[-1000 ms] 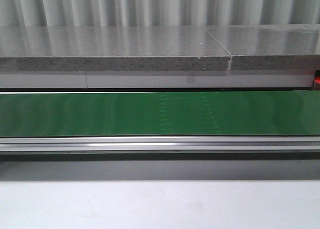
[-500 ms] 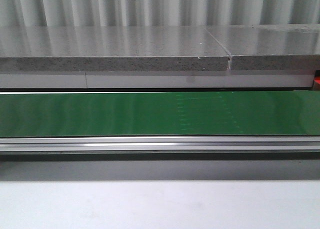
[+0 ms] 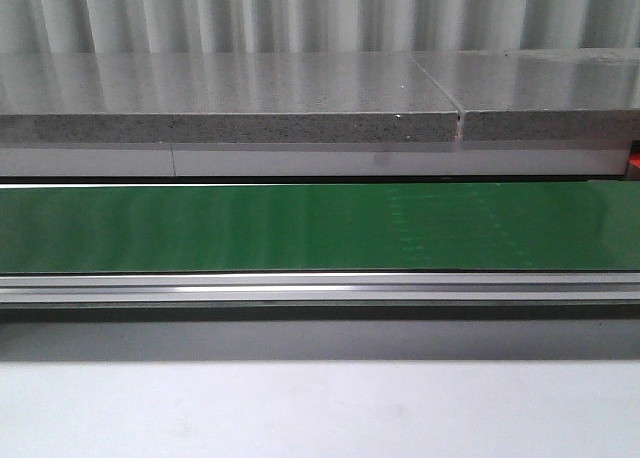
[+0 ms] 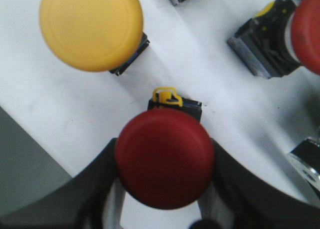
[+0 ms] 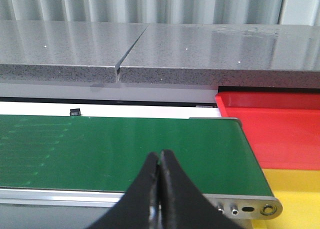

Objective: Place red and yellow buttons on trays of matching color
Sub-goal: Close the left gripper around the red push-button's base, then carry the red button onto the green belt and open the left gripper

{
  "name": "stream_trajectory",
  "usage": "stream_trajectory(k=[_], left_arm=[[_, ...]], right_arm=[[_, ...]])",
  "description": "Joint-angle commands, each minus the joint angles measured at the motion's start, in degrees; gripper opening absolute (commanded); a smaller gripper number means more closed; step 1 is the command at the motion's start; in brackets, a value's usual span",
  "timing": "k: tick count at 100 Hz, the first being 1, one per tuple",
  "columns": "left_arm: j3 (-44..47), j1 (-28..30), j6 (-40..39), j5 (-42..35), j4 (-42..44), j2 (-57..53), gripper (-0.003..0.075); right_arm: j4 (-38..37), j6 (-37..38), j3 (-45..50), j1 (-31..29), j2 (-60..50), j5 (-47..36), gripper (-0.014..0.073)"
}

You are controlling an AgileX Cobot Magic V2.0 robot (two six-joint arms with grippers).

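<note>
In the left wrist view a red button point(image 4: 165, 156) with a dark body and a yellow clip sits between the fingers of my left gripper point(image 4: 164, 150), which press against both sides of its cap. It is over a white surface point(image 4: 60, 104). A yellow button point(image 4: 91, 26) lies beyond it, and another red button point(image 4: 306, 31) shows at the frame's edge. My right gripper point(image 5: 160, 155) is shut and empty over the green conveyor belt point(image 5: 100, 144). The red tray point(image 5: 272, 121) and the yellow tray point(image 5: 295, 194) lie past the belt's end. Neither gripper shows in the front view.
A grey stone counter point(image 3: 230, 98) runs behind the green belt point(image 3: 300, 228), with an aluminium rail point(image 3: 300, 288) along the belt's front. More button bodies point(image 4: 260, 44) lie on the white surface. A small dark part point(image 5: 75, 111) sits behind the belt.
Faint dotted marks on the green belt have shifted to the right in the front view. Nothing else there has changed.
</note>
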Motion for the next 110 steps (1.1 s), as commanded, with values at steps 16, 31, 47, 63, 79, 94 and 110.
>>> stream_trajectory(k=[16, 31, 47, 63, 79, 94, 110], left_arm=[[-1.6, -0.8, 1.4, 4.3, -0.9, -9.3, -0.0020], [-1.6, -3.5, 3.7, 7.0, -1.0, -15.5, -0.0020], [-3.1, -5.7, 5.1, 9.5, -1.0, -21.1, -0.0020], [-9.2, -7.9, 8.5, 12.4, -2.4, -21.7, -0.0020], [-15.2, -11.9, 10.0, 12.9, -3.1, -20.1, -0.0020], [-20.2, -16.1, 12.4, 13.8, -3.1, -14.7, -0.0020], [-25.1, -20.0, 14.0, 13.8, -3.1, -7.4, -0.0020]], right_arm=[[-0.6, -0.1, -0.3, 0.1, -0.8, -4.4, -0.0067], [-0.6, -0.1, -0.3, 0.1, -0.8, -4.4, -0.0067], [-0.6, -0.1, -0.3, 0.1, -0.8, -4.4, -0.0067], [-0.6, -0.1, -0.3, 0.1, -0.8, -4.4, -0.0067], [-0.6, -0.1, -0.3, 0.1, -0.8, -4.4, -0.0067], [-0.6, -0.1, -0.3, 0.1, -0.8, -4.4, -0.0067], [-0.6, -0.1, -0.3, 0.1, -0.8, -4.4, -0.0067]])
